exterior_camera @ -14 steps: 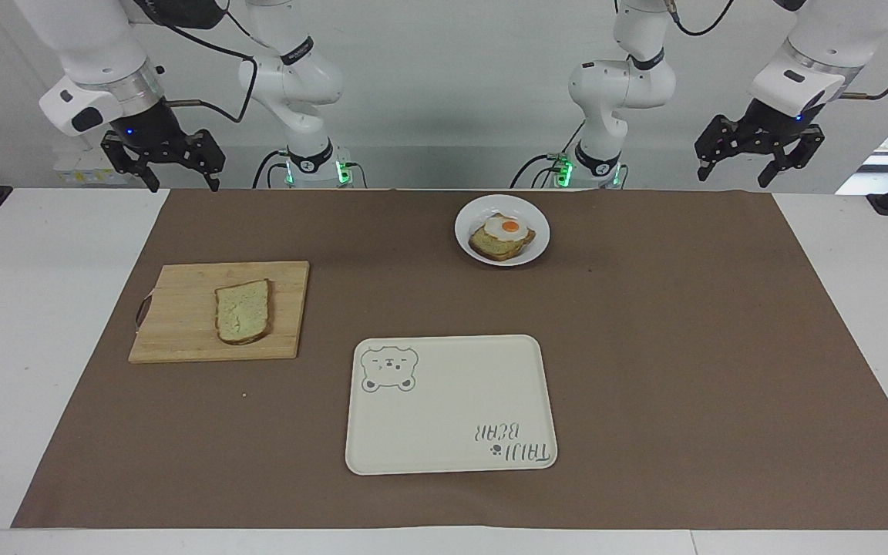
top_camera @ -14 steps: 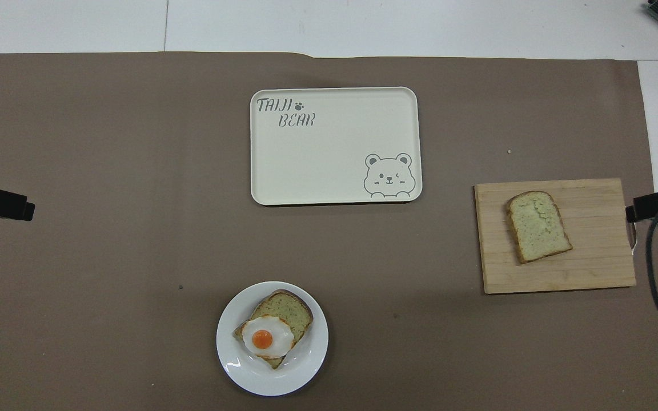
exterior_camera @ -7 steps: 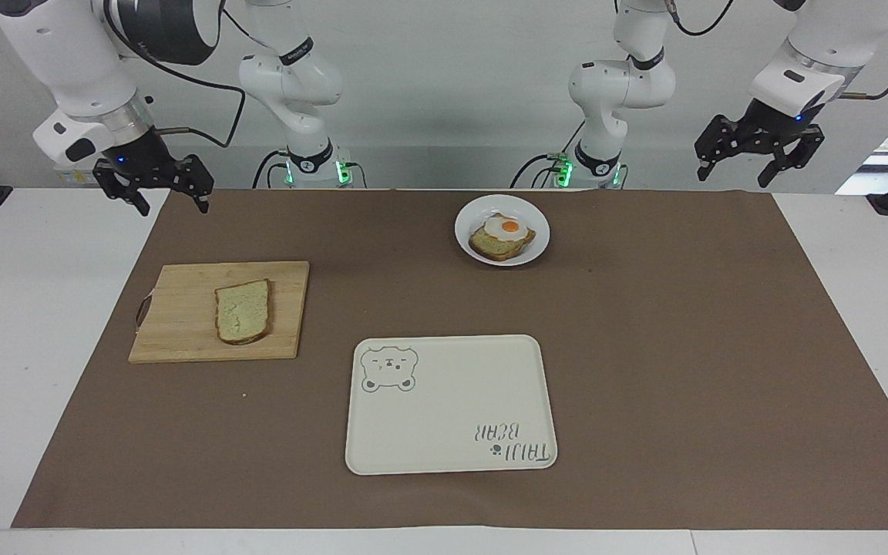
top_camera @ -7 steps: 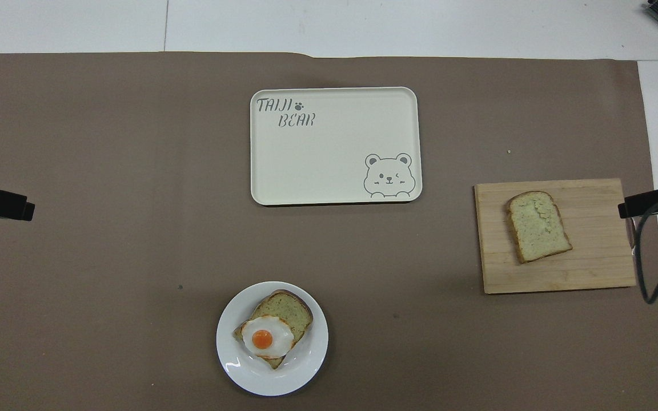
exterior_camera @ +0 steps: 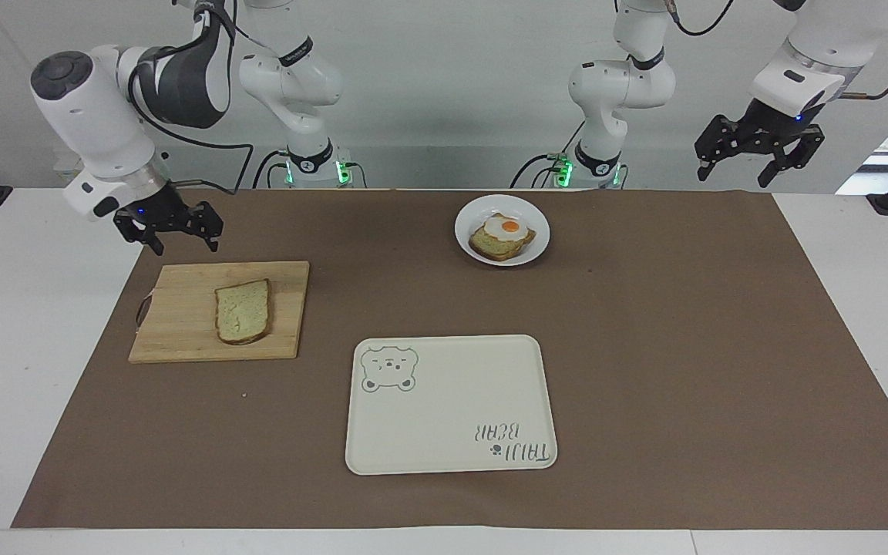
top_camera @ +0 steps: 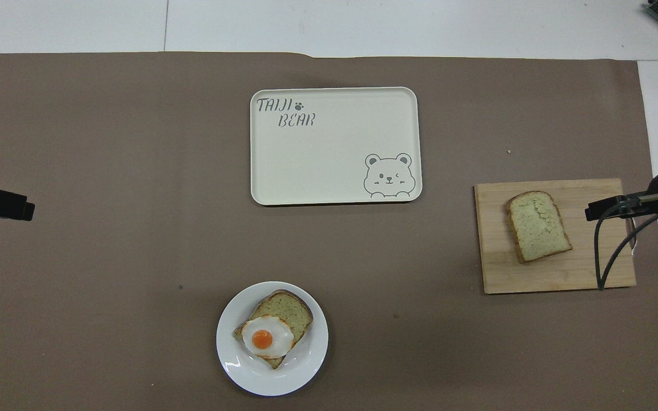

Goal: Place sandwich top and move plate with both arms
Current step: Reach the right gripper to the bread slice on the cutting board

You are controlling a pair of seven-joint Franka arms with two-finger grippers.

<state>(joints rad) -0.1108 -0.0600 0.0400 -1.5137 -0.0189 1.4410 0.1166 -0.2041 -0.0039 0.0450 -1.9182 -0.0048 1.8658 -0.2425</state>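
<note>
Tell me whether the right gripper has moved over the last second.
Yes. The right gripper has come down and in toward the cutting board; it now hangs open high above the board's handle end, short of the sandwich top.

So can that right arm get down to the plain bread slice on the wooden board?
Probably yes: the right tool hangs open above the board, and nothing covers the sandwich top.

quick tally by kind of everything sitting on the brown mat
bread slices: 2 (sandwich top on the board, egg bread on the plate)
fried eggs: 1
plates: 1
boards: 1
trays: 1
total: 6
</note>
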